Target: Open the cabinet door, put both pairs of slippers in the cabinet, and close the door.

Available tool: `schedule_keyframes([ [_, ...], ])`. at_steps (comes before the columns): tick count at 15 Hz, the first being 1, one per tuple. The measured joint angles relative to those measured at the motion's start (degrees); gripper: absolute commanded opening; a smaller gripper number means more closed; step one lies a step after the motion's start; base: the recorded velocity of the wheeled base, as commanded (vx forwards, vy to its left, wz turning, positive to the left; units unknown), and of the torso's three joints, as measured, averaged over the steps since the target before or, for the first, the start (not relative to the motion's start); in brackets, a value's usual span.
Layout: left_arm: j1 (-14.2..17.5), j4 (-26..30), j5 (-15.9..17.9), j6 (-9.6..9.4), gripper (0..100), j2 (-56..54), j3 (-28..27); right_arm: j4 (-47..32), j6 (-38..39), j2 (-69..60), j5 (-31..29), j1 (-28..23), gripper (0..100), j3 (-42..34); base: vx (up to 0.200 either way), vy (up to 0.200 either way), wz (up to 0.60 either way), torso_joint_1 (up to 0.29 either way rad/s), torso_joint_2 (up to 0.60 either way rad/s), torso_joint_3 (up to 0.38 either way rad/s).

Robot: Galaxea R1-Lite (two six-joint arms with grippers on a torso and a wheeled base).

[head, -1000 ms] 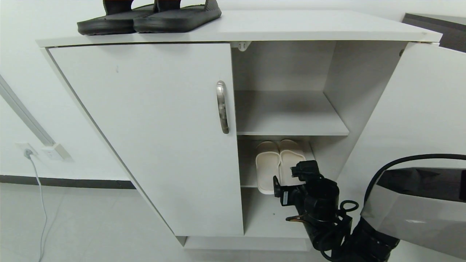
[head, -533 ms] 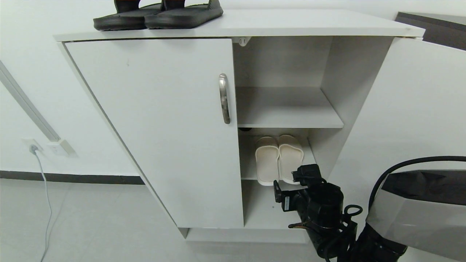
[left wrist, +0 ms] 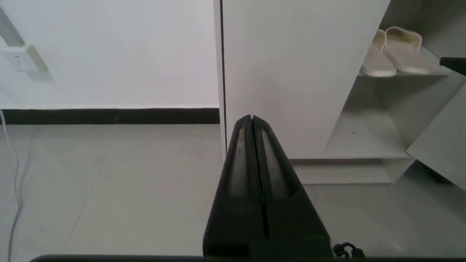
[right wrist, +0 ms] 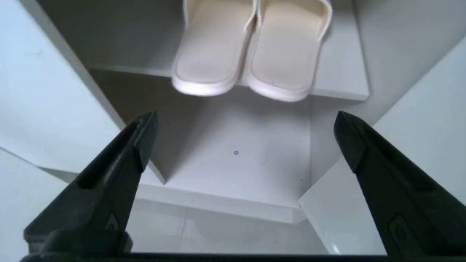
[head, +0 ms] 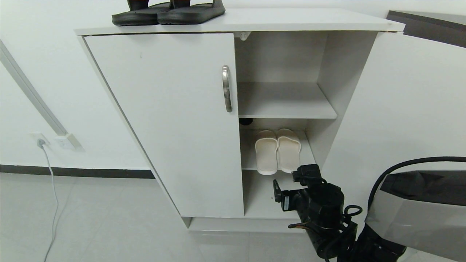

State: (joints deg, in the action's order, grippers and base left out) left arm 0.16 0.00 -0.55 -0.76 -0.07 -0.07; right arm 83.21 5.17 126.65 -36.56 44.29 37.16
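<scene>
Could knock white slippers (head: 277, 151) off their shelf (head: 307, 157).
Overhanging its edge near wide-open right jaws, left jaws shut; black slippers (head: 169, 12) atop cabinet (head: 291, 16) easily left out.

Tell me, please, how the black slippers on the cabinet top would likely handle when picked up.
The black slippers look like thick moulded foam, so probably light and slightly squashy under a pinch. Their flat soles rest on the cabinet top, so a push should slide them, not roll or tip them.
</scene>
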Motion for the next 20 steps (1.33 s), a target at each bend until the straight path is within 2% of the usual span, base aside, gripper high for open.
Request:
schedule_keyframes([
  [4,-0.02,0.00,0.11,-0.02,0,0.00,0.00,-0.04,-0.13,-0.13,0.00,-0.02,100,0.10,0.000,0.000,0.00,0.002,0.00,0.015],
  [11,0.02,0.00,0.15,-0.02,0,0.00,-0.02,-0.01,-0.88,-0.16,0.00,0.00,100,-0.65,0.000,0.000,0.00,0.000,0.00,0.154],
  [16,-0.02,0.00,0.12,-0.02,0,0.00,-0.02,0.00,-0.94,-0.13,-0.02,-0.02,100,-1.08,0.000,0.000,0.00,0.000,0.00,0.000],
  [20,0.06,-0.05,0.17,-0.04,0,0.00,-0.02,0.16,-0.94,-0.13,-0.09,0.00,100,-1.08,0.000,0.200,0.00,0.002,0.00,0.006],
])
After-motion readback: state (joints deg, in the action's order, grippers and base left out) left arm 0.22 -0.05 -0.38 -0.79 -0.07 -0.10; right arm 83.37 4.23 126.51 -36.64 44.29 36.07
